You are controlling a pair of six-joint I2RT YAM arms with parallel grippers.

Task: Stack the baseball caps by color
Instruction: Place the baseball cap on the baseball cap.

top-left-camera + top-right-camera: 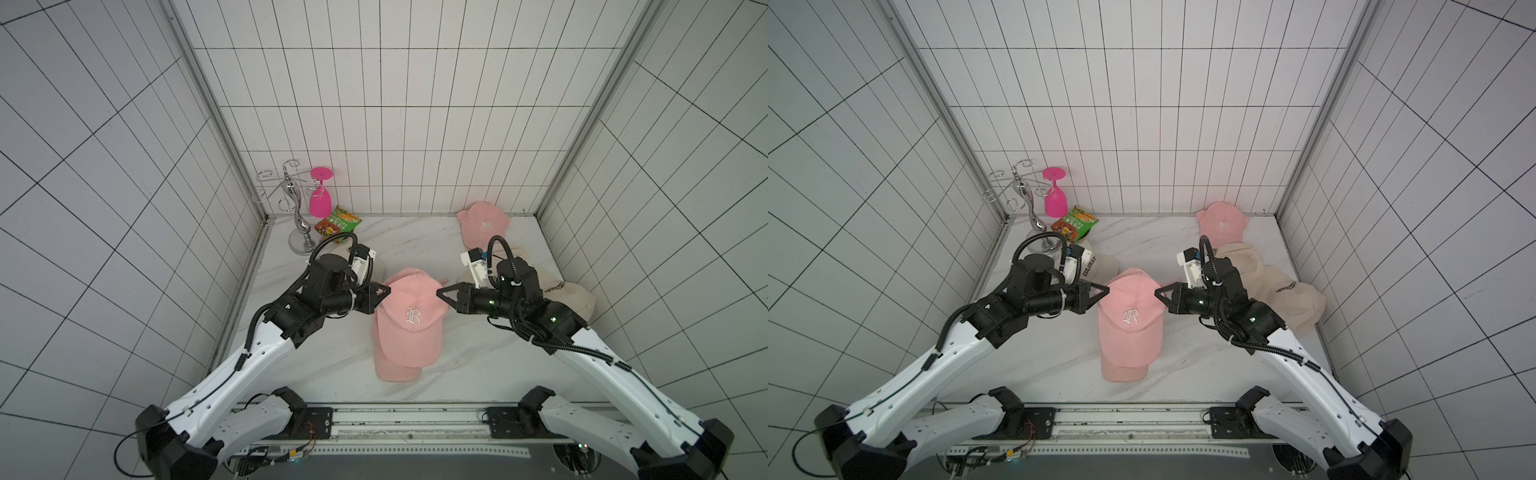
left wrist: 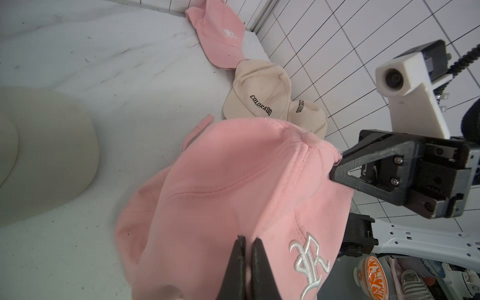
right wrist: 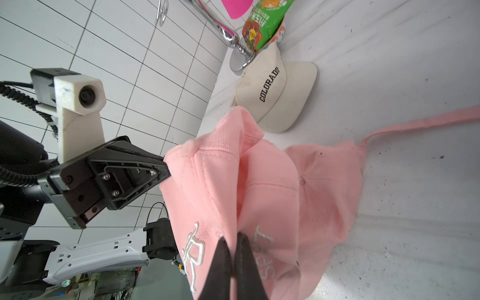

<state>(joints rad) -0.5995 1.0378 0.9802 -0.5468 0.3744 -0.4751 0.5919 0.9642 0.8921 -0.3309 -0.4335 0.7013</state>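
Observation:
A light pink baseball cap (image 1: 409, 311) (image 1: 1130, 311) with a white "R" is held between both arms over a second pink cap (image 1: 395, 370) lying on the marble table. My left gripper (image 1: 387, 289) (image 2: 248, 237) is shut on the upper cap's left side. My right gripper (image 1: 439, 292) (image 3: 231, 236) is shut on a fold at its right side. A third pink cap (image 1: 484, 224) lies at the back right. Two cream "COLORADO" caps (image 1: 1287, 291) (image 2: 259, 96) overlap by the right wall. Another cream cap (image 1: 1100, 266) (image 3: 275, 91) lies behind my left arm.
A chrome glass rack (image 1: 291, 199) stands in the back left corner with a hot-pink goblet (image 1: 321, 195) hanging from it. A green snack bag (image 1: 338, 224) rests on a bowl beside it. Tiled walls close in the table on three sides.

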